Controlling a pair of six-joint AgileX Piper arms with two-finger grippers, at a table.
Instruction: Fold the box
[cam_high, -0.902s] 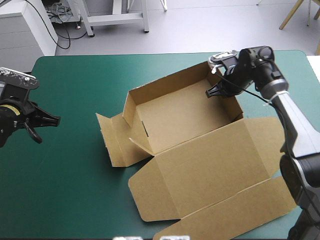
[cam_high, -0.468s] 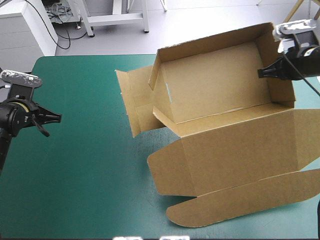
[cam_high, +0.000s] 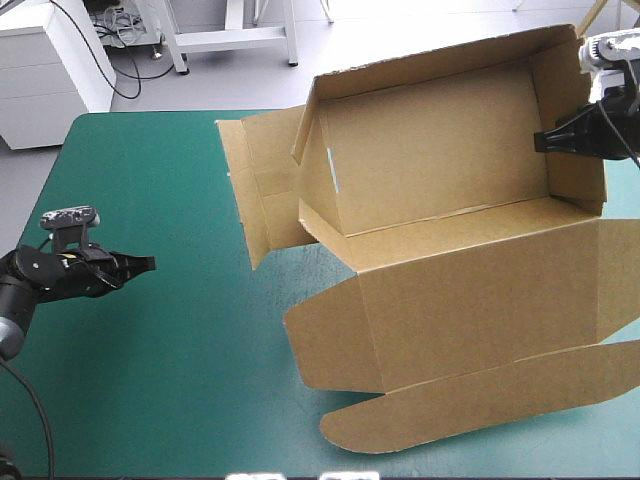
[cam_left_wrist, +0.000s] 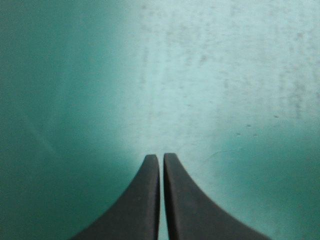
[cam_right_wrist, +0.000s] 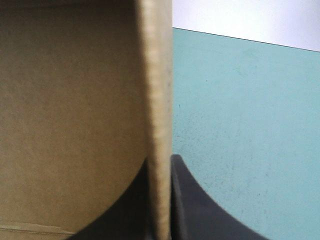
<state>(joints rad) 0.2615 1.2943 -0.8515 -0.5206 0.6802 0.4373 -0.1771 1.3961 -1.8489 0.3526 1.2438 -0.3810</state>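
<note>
box (cam_high: 430, 170) wall between right jaws

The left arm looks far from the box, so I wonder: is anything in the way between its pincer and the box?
Nothing visible does. Only bare teal-green cover lies between the left pincer, shut and empty, and the box. The right pincer grips the box by one side wall.
</note>
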